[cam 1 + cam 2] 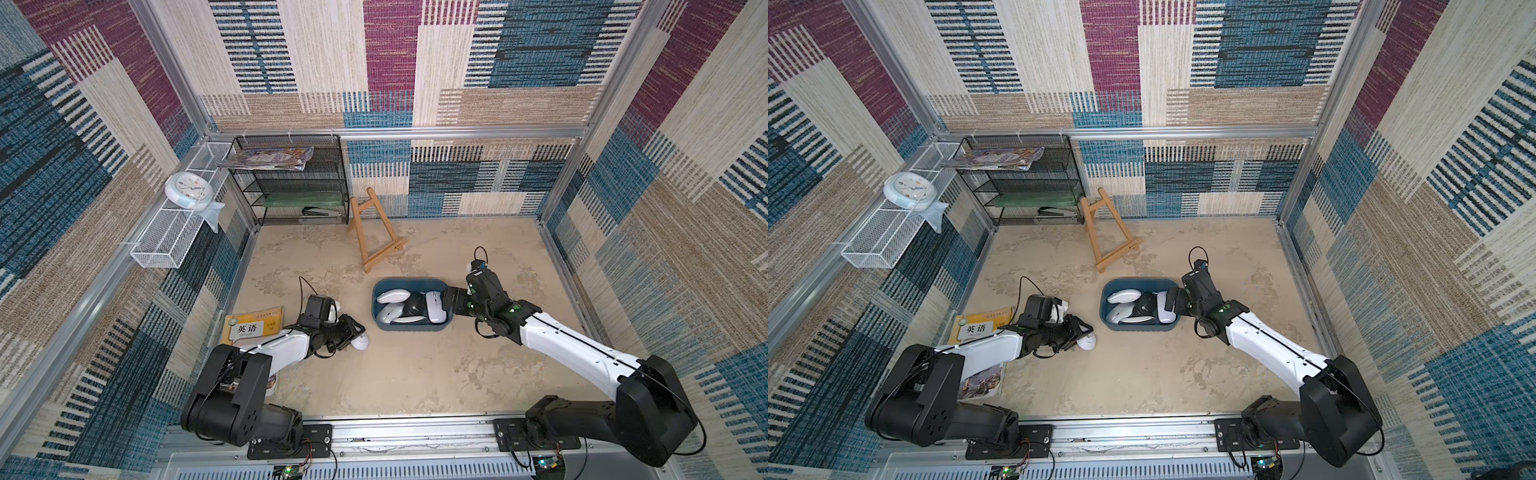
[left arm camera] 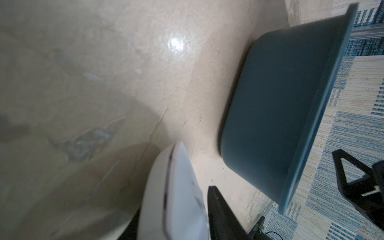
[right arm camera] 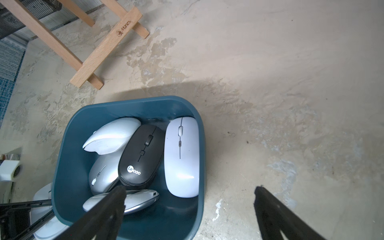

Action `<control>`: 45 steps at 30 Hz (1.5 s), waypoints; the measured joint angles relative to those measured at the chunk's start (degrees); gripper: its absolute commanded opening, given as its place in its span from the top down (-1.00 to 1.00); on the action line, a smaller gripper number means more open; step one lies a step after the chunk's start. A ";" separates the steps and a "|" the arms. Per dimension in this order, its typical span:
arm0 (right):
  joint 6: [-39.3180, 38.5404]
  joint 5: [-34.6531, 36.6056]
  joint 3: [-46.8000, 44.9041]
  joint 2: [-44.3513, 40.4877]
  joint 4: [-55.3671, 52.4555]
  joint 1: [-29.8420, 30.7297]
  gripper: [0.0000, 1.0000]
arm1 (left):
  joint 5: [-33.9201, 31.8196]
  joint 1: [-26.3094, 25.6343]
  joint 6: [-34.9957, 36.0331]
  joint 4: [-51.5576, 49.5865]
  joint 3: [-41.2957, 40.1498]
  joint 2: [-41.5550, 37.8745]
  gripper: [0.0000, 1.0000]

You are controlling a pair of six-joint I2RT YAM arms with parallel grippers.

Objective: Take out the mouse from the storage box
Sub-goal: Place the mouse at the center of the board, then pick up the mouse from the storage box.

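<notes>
The left tool is low on the worktop, left of centre in both top views, down at a white mouse that lies on the bare surface. In the left wrist view one black finger runs just beside the mouse's flank; whether it presses or stands clear I cannot tell (the picture is blurred there). This mouse is outside the storage box, a little to its left in the frame.

The right tool is spread wide and grasps nothing: one finger hangs over the box's inside, its mate over the worktop beyond the rim. In the box lie a black mouse, a flat white mouse against the wall, and three pale silver mice. A wooden easel stands above the box in the top views, and a yellow textbook lies at the lower left.
</notes>
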 measured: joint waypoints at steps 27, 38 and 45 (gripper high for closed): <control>-15.32 -3.13 18.47 19.02 -4.72 10.67 -0.97 | -26.62 0.00 8.92 -17.29 -6.01 -40.61 -0.78; -38.05 -3.39 31.63 33.03 -14.05 11.93 -0.94 | -28.00 0.00 11.32 -17.29 -8.13 -50.38 -0.75; -45.72 -4.68 38.97 37.27 -16.00 11.91 -0.93 | -28.02 0.00 11.54 -17.29 -8.41 -52.33 -0.75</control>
